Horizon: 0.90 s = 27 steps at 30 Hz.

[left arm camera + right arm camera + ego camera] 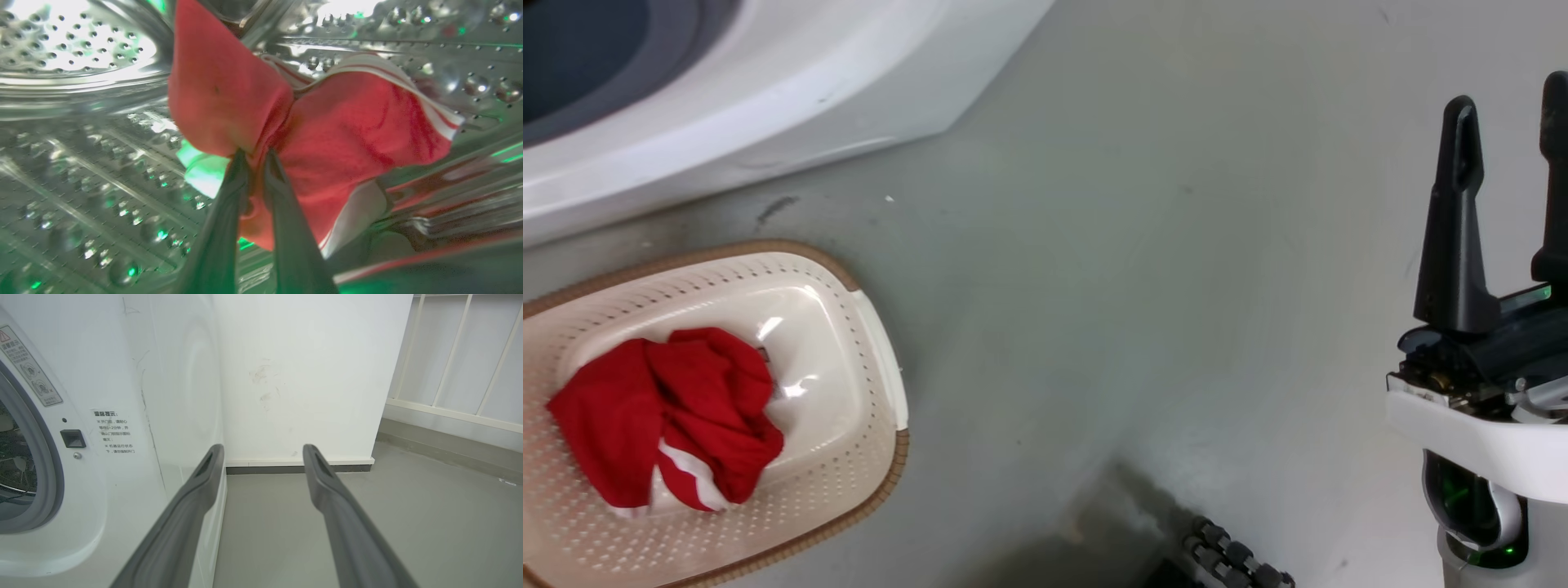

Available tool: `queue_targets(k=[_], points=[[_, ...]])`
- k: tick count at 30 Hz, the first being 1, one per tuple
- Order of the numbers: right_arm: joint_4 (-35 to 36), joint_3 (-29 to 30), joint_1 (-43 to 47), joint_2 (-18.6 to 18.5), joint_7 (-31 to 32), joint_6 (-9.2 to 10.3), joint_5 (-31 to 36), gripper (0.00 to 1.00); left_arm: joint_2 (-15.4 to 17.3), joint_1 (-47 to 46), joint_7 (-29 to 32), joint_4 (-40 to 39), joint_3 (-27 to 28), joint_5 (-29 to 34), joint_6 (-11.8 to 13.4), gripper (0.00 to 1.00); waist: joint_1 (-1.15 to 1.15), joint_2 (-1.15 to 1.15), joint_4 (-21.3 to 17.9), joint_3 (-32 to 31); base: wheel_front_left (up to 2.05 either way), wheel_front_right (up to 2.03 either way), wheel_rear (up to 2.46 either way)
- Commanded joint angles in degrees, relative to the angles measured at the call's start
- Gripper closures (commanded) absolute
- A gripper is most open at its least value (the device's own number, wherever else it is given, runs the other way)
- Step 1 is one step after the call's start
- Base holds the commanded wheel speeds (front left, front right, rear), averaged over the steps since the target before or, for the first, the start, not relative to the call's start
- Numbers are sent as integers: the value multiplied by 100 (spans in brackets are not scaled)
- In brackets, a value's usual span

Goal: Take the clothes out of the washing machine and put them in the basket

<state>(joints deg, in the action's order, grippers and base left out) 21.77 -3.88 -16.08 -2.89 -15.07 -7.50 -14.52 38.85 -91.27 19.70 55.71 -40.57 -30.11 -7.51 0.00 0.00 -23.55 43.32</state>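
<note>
Left wrist view puts us inside the steel drum. A red garment with white striped trim is bunched there, and our left gripper is clamped on a gathered fold near its middle. The cloth fans out to either side of the fingers. We cannot tell whether it rests on the drum wall or hangs clear.

We judge it light, limp and not slippery. It will sag and trail below the grip, so a loose corner could catch on the grey porthole rim on the way out. The bunched fold looks a sound place to hold, with several layers between the fingers. The thin white trim at the edge would slip more easily.

A second red garment lies crumpled in the basket, towards its left side and against the perforated wall. The basket stands on the grey floor, near the front of the washing machine.

Our right gripper hangs over bare floor, well apart from the basket, fingers spread wide and holding nothing. The right wrist view has it pointing past the machine's corner toward a white wall.
</note>
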Motion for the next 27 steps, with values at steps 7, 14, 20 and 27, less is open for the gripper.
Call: queue_targets(k=[7, 14, 20, 27], points=[[-97, -11, 195, 3, -15, 2, 229, 0, -226, 743, -1162, 212, 56, -238, 36, 100, 0, 0, 294, -593, 0, 0, 0], [-198, -24, 370, 2, -15, 2, 388, 0, -370, 1521, -2048, 272, 126, -418, 68, 100, 0, 0, 404, -1033, 0, 0, 0], [-300, 28, 625, 2, -15, 2, 521, 0, -490, 2163, -2691, 160, 164, -540, 222, 100, 0, 0, 553, -1462, 0, 0, 0], [-449, -12, 947, 2, -15, 2, 714, 0, -663, 2996, -3179, -246, 264, -737, 460, 100, 0, 0, 691, -1978, 0, 0, 0]])
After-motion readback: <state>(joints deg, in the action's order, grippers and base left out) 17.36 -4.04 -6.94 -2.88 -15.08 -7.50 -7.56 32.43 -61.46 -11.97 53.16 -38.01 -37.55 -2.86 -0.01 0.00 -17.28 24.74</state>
